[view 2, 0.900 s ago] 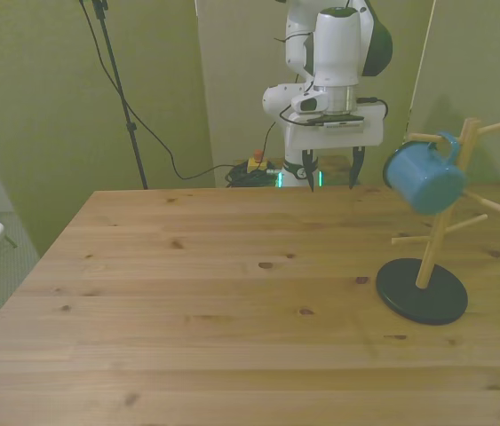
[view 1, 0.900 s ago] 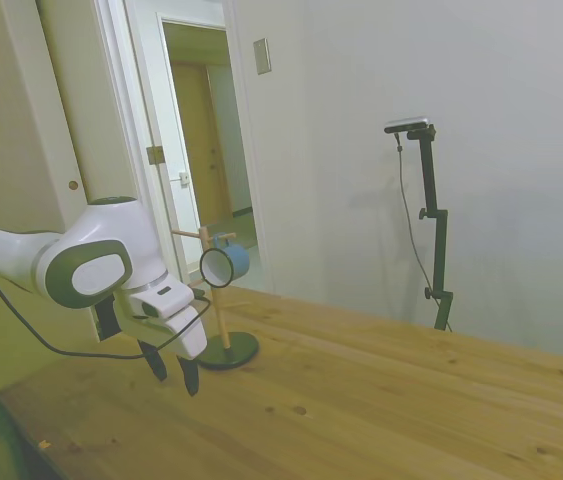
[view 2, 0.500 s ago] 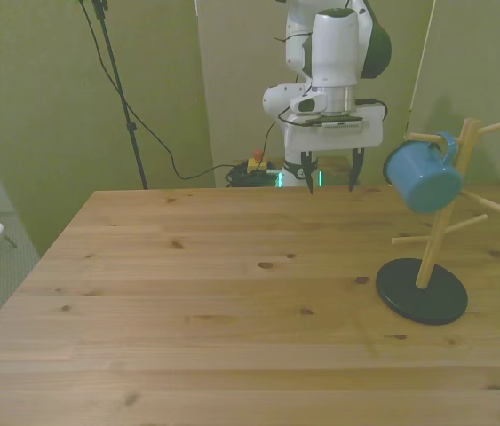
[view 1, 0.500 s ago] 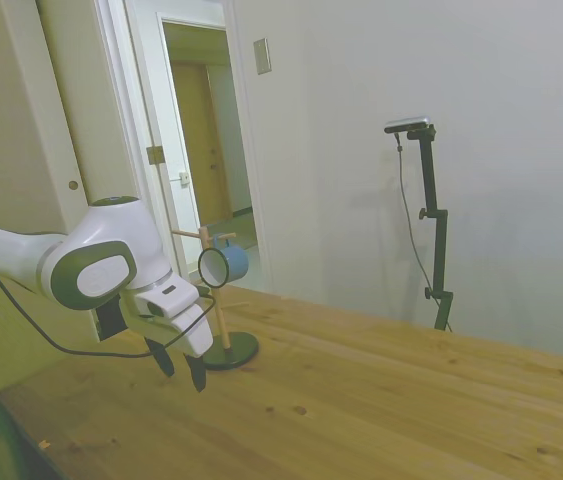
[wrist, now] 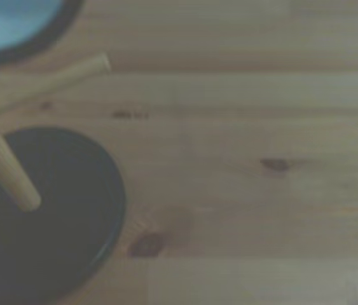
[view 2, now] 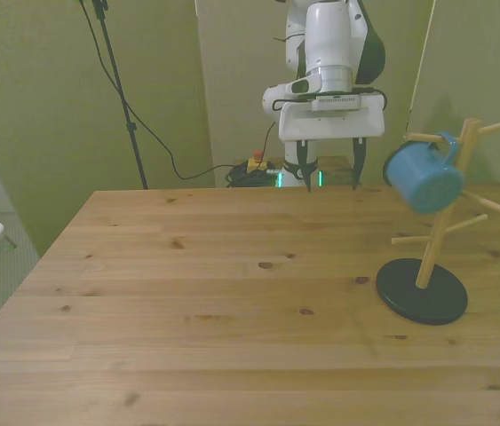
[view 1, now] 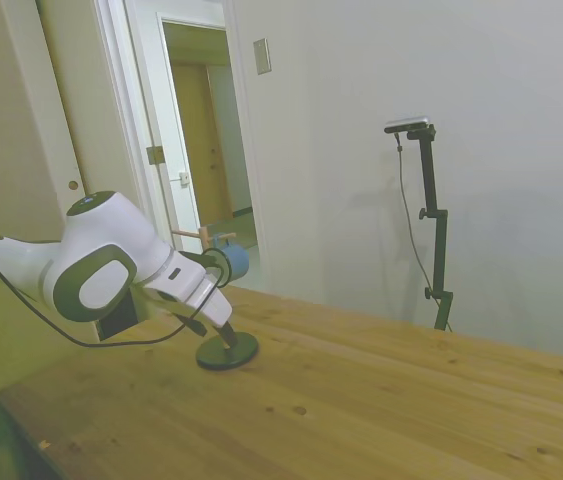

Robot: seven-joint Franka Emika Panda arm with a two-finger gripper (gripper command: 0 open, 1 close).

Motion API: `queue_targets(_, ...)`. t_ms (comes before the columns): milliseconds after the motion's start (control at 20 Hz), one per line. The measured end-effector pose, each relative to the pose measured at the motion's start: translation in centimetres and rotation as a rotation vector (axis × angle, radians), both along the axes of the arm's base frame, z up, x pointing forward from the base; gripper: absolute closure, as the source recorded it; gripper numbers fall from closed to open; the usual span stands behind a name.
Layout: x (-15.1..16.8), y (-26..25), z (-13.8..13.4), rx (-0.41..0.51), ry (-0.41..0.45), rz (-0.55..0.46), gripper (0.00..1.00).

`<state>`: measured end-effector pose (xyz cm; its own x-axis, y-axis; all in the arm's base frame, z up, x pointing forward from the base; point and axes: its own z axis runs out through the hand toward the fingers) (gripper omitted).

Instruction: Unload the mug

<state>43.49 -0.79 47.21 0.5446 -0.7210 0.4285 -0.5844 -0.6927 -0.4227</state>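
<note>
On a wooden peg hangs the smooth blue cylindrical mug [view 2: 422, 178].

A: Non-task items? B: Wooden pegged stand [view 2: 442, 213] on round black base [view 2: 422, 290], front view's right, on wooden table [view 2: 232, 302]. A: Background? B: Open doorway [view 1: 206, 140], far.

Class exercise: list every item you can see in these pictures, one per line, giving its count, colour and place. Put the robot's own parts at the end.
mug: one, blue, hanging by its handle on a peg of the stand, off the table.
mug stand: one, wooden post and pegs on a round black base, on the table at the front view's right.
table: one, light wood.
gripper: one, white with dark fingers, open, above the table's far edge, apart from the mug.
</note>
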Motion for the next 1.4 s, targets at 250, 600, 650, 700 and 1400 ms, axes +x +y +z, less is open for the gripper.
queue_targets(250, 0.8, 1.0, 1.5, -0.05, -0.189, 0.013, 0.0)
queue_targets(600, 4.3, 2.6, 2.1, -0.121, -0.287, 0.024, 0.0)
queue_targets(650, 4.8, 2.9, 2.1, -0.127, -0.289, 0.028, 0.0)
queue_targets(700, 5.1, 3.4, 2.2, -0.133, -0.292, 0.035, 0.0)
queue_targets(1400, 7.9, 6.2, 3.7, -0.141, -0.282, 0.071, 1.0)
